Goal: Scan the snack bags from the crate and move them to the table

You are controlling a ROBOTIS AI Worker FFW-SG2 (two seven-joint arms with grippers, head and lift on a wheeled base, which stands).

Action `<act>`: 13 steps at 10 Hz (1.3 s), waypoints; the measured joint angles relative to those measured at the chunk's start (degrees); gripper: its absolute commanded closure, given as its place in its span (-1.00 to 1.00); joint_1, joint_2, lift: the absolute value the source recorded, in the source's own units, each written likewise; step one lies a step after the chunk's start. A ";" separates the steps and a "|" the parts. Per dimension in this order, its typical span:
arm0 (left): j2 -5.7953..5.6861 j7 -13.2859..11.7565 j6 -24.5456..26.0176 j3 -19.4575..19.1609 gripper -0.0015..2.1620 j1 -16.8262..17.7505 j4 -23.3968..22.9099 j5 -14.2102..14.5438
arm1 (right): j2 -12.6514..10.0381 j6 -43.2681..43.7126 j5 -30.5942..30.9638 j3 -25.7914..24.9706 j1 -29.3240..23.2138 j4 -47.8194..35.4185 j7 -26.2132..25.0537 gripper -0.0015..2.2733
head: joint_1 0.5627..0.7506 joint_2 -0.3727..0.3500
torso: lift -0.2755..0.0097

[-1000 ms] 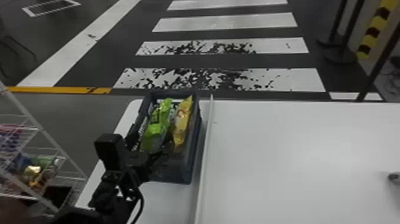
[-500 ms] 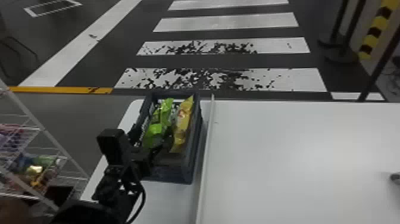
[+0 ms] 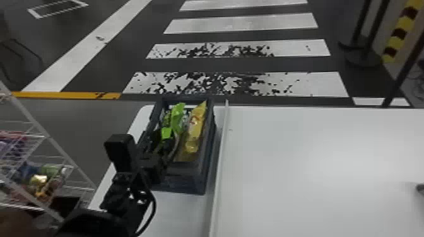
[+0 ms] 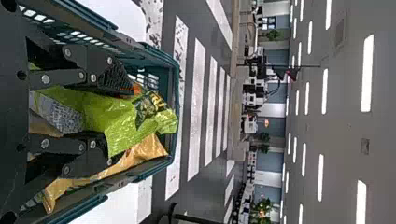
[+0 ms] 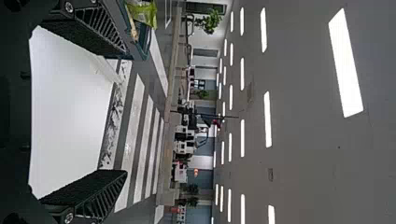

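Observation:
The dark crate (image 3: 206, 176) stands on the left part of the white table (image 3: 315, 157), with a green snack bag (image 3: 177, 115) and a yellow snack bag (image 3: 196, 124) in it. Reaching into the crate from the near left, my left gripper (image 3: 164, 140) is shut on the green bag. In the left wrist view the green bag (image 4: 116, 119) bulges out between the fingers of the left gripper (image 4: 122, 126), and the yellow bag (image 4: 144, 151) lies beside it along the crate wall. My right gripper (image 5: 122, 114) stands open and holds nothing, over the table.
A raised pale strip (image 3: 220, 157) runs along the table just right of the crate. Left of the table is a white wire rack (image 3: 47, 138) holding packaged goods. A small dark item (image 3: 420, 188) shows at the table's right edge. Barrier posts stand on the floor beyond.
My left gripper has gone a little farther into the crate and closed on the green bag, which now looks narrower and more folded. The yellow bag has stayed in place.

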State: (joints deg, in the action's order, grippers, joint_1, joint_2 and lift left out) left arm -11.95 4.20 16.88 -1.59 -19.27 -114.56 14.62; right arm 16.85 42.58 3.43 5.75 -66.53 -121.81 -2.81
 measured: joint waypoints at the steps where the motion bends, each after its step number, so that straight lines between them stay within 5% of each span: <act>1: -0.01 0.50 -0.15 -0.05 0.83 -0.42 -0.46 -0.17 | 0.07 0.00 0.00 0.16 0.10 0.00 0.00 -0.92 | 0.41 0.54 | 0.27; 7: -1.03 5.89 -0.05 0.36 0.83 -4.50 -11.83 -6.29 | 0.42 -0.53 0.02 1.41 1.12 0.80 0.00 -0.92 | 0.41 0.61 | 0.27; 13: -1.14 7.51 -1.10 1.45 0.83 -6.07 -22.44 -3.27 | 0.65 -1.31 1.36 2.63 1.27 0.70 0.01 -0.92 | 0.41 0.56 | 0.27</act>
State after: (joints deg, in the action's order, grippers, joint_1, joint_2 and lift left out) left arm -13.09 11.71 15.78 -0.14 -25.34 -137.00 11.34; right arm 17.50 41.26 4.79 8.37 -65.25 -121.11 -2.80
